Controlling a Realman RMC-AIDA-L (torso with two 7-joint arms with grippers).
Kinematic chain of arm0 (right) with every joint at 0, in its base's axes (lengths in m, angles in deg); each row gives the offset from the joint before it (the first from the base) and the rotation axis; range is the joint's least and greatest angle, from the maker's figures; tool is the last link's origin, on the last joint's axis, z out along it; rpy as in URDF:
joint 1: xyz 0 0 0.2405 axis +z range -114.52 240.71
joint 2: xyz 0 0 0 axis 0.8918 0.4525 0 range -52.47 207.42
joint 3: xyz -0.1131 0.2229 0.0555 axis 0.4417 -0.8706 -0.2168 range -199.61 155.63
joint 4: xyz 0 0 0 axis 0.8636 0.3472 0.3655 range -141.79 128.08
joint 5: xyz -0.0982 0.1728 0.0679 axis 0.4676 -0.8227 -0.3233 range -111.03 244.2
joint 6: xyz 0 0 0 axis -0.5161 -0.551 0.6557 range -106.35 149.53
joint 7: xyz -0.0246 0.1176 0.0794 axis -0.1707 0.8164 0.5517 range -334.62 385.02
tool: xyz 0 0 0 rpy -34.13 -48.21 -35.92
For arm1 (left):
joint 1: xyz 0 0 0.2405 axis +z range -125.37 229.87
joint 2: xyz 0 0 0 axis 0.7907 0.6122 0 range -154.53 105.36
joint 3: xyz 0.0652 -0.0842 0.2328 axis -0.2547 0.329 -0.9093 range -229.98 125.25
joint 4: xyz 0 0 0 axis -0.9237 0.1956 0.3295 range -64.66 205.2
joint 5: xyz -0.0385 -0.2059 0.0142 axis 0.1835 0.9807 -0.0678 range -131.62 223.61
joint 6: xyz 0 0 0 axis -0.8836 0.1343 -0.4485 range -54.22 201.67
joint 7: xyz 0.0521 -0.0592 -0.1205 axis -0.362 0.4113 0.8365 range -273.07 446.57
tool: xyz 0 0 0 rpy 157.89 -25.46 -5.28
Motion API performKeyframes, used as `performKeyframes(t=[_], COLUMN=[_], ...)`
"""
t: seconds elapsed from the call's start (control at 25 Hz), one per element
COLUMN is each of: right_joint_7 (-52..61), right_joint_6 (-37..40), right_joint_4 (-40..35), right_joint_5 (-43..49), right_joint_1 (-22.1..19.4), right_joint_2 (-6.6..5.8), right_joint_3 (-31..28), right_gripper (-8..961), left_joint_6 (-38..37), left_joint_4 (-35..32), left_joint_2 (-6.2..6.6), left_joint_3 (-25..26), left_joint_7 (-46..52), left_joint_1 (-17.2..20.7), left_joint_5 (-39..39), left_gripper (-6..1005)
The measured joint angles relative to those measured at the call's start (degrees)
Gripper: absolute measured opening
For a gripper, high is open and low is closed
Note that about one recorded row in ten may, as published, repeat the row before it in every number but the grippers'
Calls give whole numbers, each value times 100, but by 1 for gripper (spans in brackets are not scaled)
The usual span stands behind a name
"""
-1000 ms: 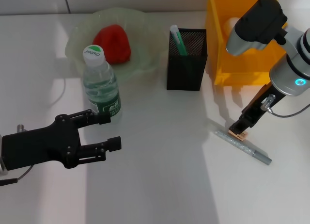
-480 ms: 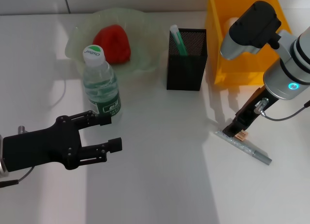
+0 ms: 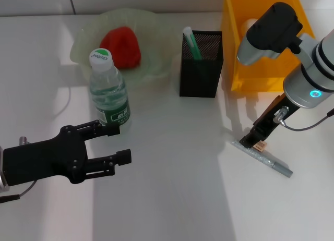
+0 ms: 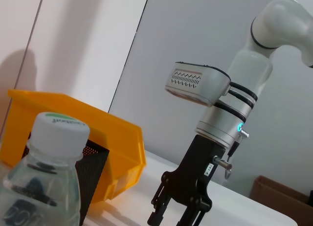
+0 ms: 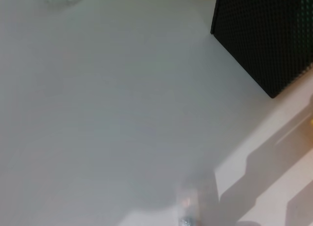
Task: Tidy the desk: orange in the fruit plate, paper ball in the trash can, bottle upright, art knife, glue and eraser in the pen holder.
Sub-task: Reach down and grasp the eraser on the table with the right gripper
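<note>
The right gripper (image 3: 257, 142) is down on the desk (image 3: 172, 199) near its right edge, fingers part open at the eraser (image 3: 260, 145) beside the art knife (image 3: 262, 157). The left gripper (image 3: 119, 142) hovers spread near the left edge, just before the upright bottle (image 3: 108, 89)

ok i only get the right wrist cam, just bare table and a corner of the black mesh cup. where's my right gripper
Observer: The right gripper is down at the table, right at the eraser, which lies against the art knife.
Operator: and the other arm
Observer: The left gripper hovers open beside the bottle, which stands upright.
Operator: anything put away yet
Observer: A green stick with a white cap stands in the mesh cup.
</note>
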Motion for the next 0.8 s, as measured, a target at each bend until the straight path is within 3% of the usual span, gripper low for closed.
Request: performKeyframes(t=[0.8], right_joint_7=[70], right_joint_6=[29], right_joint_4=[-180], right_joint_5=[42], right_joint_1=[-81], right_joint_2=[-18], right_joint_3=[-7], right_gripper=[607], left_joint_6=[0], left_joint_4=[50], left_joint_2=[0], left_joint_3=[0], left_joint_7=[-10], left_joint_1=[-7], left_joint_5=[-18], left_gripper=[787])
